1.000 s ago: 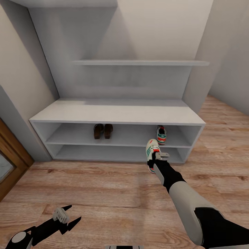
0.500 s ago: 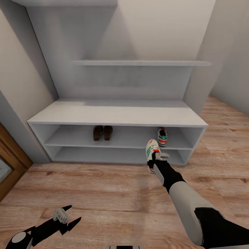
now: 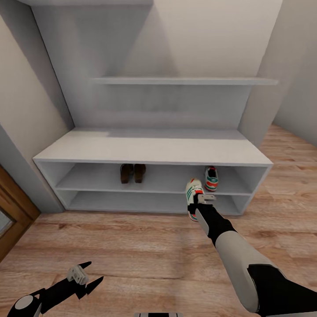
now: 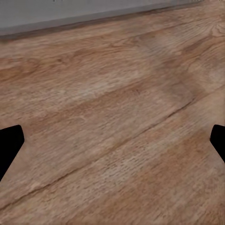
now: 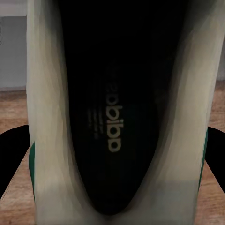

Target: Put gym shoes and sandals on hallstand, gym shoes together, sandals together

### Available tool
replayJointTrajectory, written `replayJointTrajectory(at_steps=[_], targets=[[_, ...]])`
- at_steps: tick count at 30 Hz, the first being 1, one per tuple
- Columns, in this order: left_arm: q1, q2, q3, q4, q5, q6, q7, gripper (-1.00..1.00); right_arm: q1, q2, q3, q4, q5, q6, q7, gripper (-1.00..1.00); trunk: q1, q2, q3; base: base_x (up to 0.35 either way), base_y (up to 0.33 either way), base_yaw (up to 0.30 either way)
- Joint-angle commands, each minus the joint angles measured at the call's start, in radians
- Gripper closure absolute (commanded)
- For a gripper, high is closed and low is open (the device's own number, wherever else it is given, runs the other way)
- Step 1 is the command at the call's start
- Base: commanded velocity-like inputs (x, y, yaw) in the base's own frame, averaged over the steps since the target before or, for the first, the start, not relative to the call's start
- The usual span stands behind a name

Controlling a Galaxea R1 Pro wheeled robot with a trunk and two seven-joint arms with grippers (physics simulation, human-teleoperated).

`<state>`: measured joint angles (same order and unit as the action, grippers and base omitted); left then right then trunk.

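Note:
The hallstand point(image 3: 149, 149) stands straight ahead, pale grey, with two open tiers under its bench. On the upper tier the two brown sandals point(image 3: 132, 173) lie side by side left of centre, and one gym shoe point(image 3: 211, 178) sits near the right end. My right gripper point(image 3: 204, 200) is shut on the second gym shoe point(image 3: 193, 193), held above the corridor floor point(image 3: 132, 246) just in front of the rack, toe pointing at it. In the right wrist view that gym shoe's dark opening point(image 5: 110, 117) lies between my fingers. My left gripper point(image 3: 86, 278) hangs open low at the left, over bare planks point(image 4: 112, 117).
A wooden door frame point(image 3: 11, 207) borders the left side beside a grey wall. A long upper shelf point(image 3: 180, 81) hangs above the bench. The floor continues to the right of the rack point(image 3: 286, 176).
The whole view has moved closer to the hallstand, which now looks larger. The held gym shoe sits nearer the rack's front edge. Both grippers keep their state.

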<state>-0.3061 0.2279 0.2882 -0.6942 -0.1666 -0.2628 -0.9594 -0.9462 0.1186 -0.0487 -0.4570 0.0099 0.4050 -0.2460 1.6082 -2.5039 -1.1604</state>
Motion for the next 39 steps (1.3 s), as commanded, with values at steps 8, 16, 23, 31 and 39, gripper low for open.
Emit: replayJointTrajectory(at_steps=[8,16,23,31,39], targets=[[-0.001,-0.001,0.006,-0.001,-0.01,-0.006,-0.003,-1.0,0.0,0.001,-0.005,-0.002,0.001,0.005,-0.001,1.0,0.0,0.0,-0.001,0.135,0.011,0.0],[-0.001,-0.001,0.006,-0.001,-0.01,-0.006,-0.003,-1.0,0.0,0.001,-0.005,-0.002,0.001,0.005,-0.001,1.0,0.0,0.0,-0.001,0.203,0.001,0.0],[-0.001,-0.002,0.005,-0.001,-0.01,-0.006,-0.004,-1.0,0.0,0.001,-0.005,-0.002,0.001,0.005,-0.001,1.0,0.0,0.0,-0.001,0.033,0.0,0.0],[-0.001,-0.002,0.006,-0.001,-0.01,-0.006,-0.003,-1.0,0.0,0.0,-0.005,-0.002,0.001,0.005,-0.001,1.0,0.0,0.0,-0.001,0.239,0.0,0.0],[-0.001,-0.002,0.006,-0.001,-0.01,-0.006,-0.004,-1.0,0.0,0.0,-0.006,-0.002,0.002,0.005,-0.002,1.0,0.0,0.0,-0.001,0.069,0.0,0.0]])
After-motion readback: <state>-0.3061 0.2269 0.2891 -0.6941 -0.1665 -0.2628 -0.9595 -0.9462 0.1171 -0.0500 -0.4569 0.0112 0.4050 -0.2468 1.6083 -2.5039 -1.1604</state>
